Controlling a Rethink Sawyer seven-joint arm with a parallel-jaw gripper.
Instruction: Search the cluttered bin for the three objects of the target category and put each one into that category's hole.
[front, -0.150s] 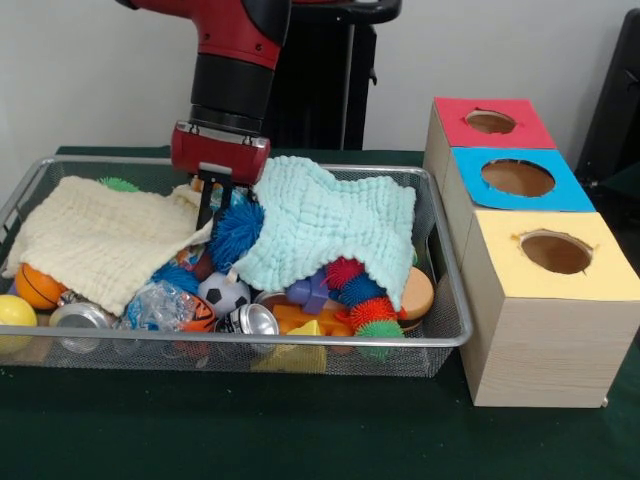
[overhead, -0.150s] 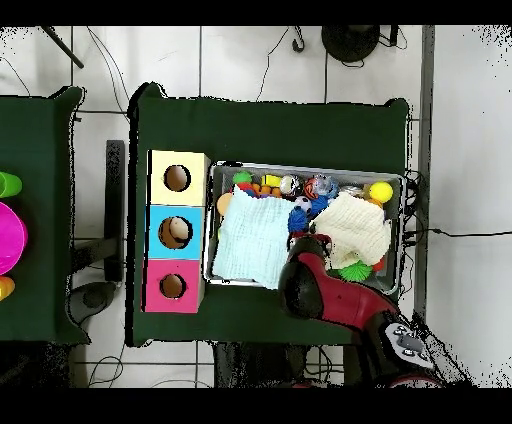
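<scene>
Hovering low over the wire mesh bin (front, -0.150s: 440, 340), I have my gripper (front, -0.150s: 217, 208) down in the gap between two cloths, its dark fingers (front, -0.150s: 205, 212) reaching just beside a spiky blue rubber ball (front, -0.150s: 237, 232). Whether they are closed on anything I cannot tell; the ball and cloth edges hide the tips.

A cream waffle-weave cloth (front, -0.150s: 95, 240) lies at nine o'clock from the gripper and a pale blue muslin cloth (front, -0.150s: 335, 225) at three o'clock, both draped over the clutter, so I judge they conceal much of what I must search. Showing at six o'clock along the bin's near wall are a small soccer ball (front, -0.150s: 224, 293), an orange basketball (front, -0.150s: 38, 286), a yellow ball (front, -0.150s: 14, 311), silver cans (front, -0.150s: 80, 317) and spiky red, green and blue toys (front, -0.150s: 362, 300).

At three o'clock from the bin, on the green counter (front, -0.150s: 300, 430), stand the wooden boxes with red (front, -0.150s: 490, 122), blue (front, -0.150s: 518, 178) and yellow (front, -0.150s: 556, 252) round-holed tops. Nothing shows which category is mine; overhead, something pale seems to sit in the blue hole.
</scene>
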